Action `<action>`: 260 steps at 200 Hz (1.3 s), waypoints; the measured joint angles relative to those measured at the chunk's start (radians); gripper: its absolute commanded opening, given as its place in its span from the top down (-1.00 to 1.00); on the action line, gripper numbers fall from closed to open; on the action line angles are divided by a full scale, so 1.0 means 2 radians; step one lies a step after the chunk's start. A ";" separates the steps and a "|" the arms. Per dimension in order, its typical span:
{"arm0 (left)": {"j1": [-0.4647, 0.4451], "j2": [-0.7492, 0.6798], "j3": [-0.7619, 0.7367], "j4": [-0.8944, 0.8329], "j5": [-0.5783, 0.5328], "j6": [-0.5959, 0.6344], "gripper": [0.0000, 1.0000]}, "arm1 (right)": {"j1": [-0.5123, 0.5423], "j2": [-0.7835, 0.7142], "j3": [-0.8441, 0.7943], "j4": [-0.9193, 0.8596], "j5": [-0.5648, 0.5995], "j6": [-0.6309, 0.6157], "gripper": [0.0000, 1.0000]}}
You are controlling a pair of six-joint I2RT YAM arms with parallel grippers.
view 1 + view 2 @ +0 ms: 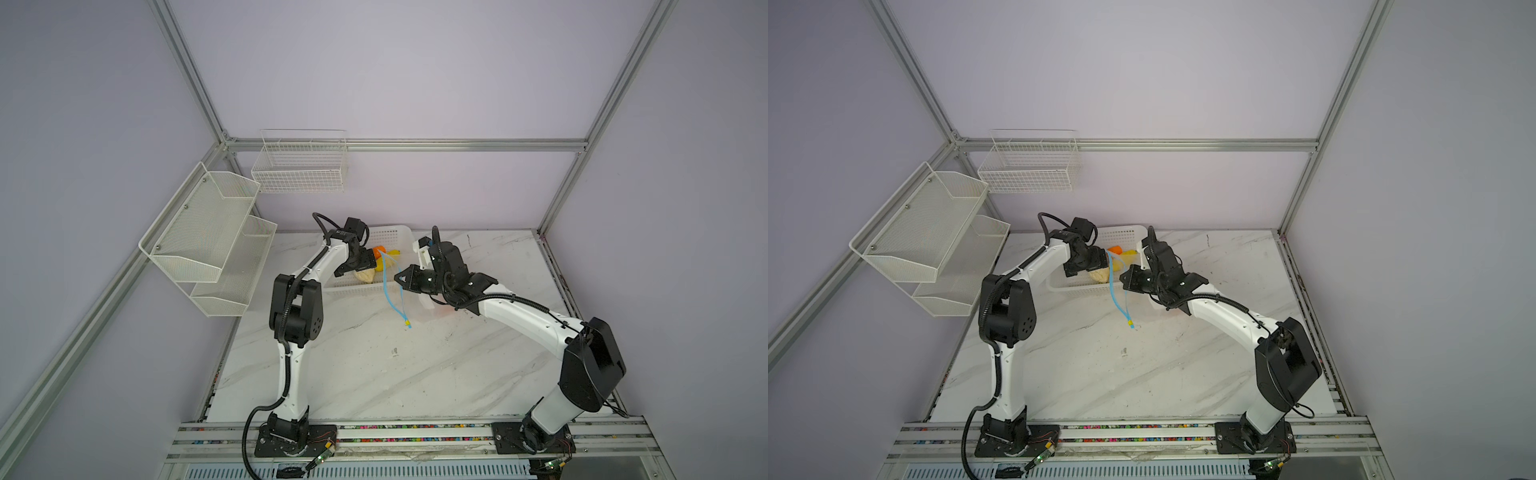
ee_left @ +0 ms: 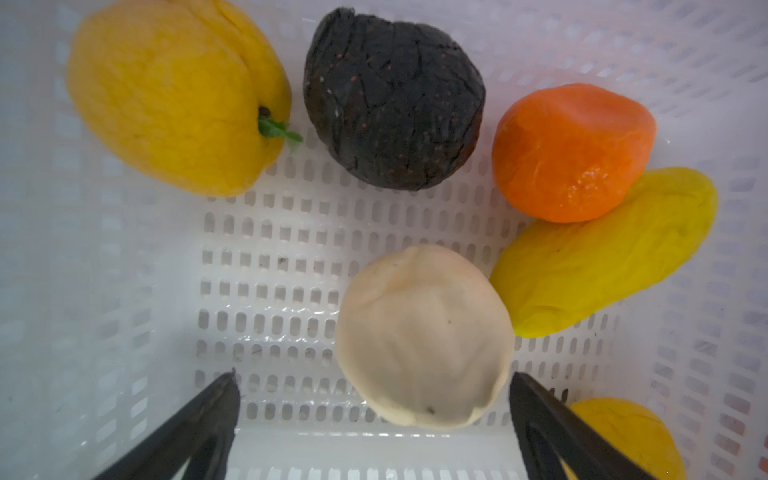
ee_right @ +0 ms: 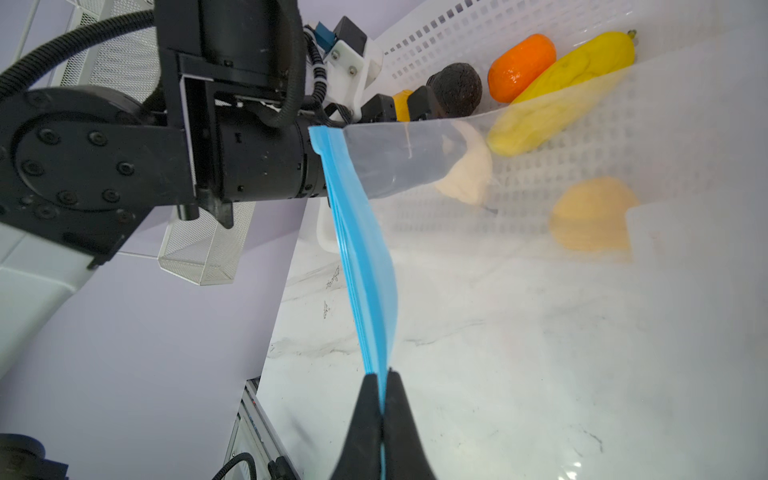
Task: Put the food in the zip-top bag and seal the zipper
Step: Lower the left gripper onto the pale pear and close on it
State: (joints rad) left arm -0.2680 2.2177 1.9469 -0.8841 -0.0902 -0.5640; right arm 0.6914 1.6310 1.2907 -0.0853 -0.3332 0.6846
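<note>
The food lies in the white perforated basket: a yellow fruit, a dark one, an orange one, an elongated yellow one and a cream-white one. My left gripper hangs open just above the cream-white piece, a finger on each side, touching nothing. My right gripper is shut on the light-blue zipper and holds the clear zip-top bag up beside the basket. In both top views the zipper droops toward the table, its yellow slider at the low end.
The basket stands at the back middle of the marble table. A two-tier mesh shelf hangs on the left wall and a wire basket on the back wall. Metal frame rails border the table.
</note>
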 measured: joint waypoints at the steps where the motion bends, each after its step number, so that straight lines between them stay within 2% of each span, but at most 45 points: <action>1: 0.000 0.000 0.000 0.000 0.000 0.000 -1.00 | 0.000 0.000 0.000 0.000 0.000 0.000 1.00; 57: -0.007 0.032 0.027 -0.001 0.000 -0.002 -0.97 | -0.001 0.000 0.000 0.000 0.000 0.000 1.00; 167: 0.007 0.045 0.029 -0.008 0.001 -0.001 -0.65 | -0.001 0.000 0.000 0.000 0.000 0.000 1.00; 201: 0.014 0.045 0.029 -0.008 0.004 -0.001 -0.60 | -0.001 0.000 0.000 0.000 0.002 0.000 1.00; 222: 0.016 0.045 0.029 -0.008 0.006 -0.001 -0.63 | -0.001 0.000 0.000 0.000 0.002 0.001 1.00; 260: 0.016 0.037 0.027 -0.010 0.011 0.000 -0.93 | -0.001 0.000 0.000 0.000 0.002 0.001 1.00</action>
State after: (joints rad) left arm -0.2352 2.2917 2.0010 -0.9039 -0.0689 -0.5644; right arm 0.6888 1.6310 1.2907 -0.0856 -0.3294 0.6857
